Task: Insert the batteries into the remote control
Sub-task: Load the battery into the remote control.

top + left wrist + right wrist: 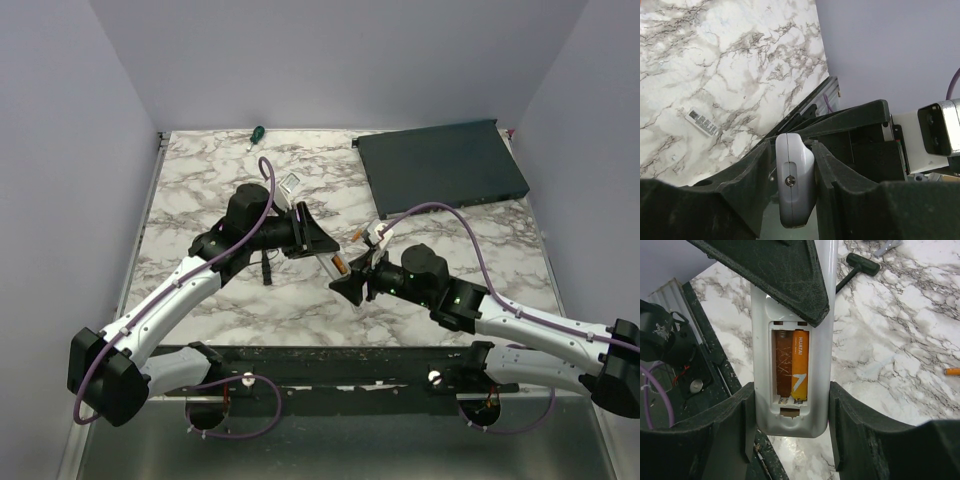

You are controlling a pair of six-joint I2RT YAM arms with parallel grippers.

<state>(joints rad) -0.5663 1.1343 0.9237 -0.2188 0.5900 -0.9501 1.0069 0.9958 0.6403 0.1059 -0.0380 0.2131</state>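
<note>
The white remote control (792,415) is held in the air between both arms, its battery bay facing the right wrist camera. One bright orange battery lies in the bay; the slot beside it is empty. My right gripper (792,425) is shut on the remote's lower end, one finger against each long side. My left gripper (795,175) is shut across the remote's other end (794,165). From above, the remote (327,262) spans the left gripper (322,240) and the right gripper (352,283). A loose battery (952,371) lies on the marble.
A large dark flat box (440,165) lies at the back right. A green-handled screwdriver (256,133) rests by the back edge, with a silver bracket (290,185) in front of it. A black tool (860,265) and a white label strip (702,121) lie on the marble.
</note>
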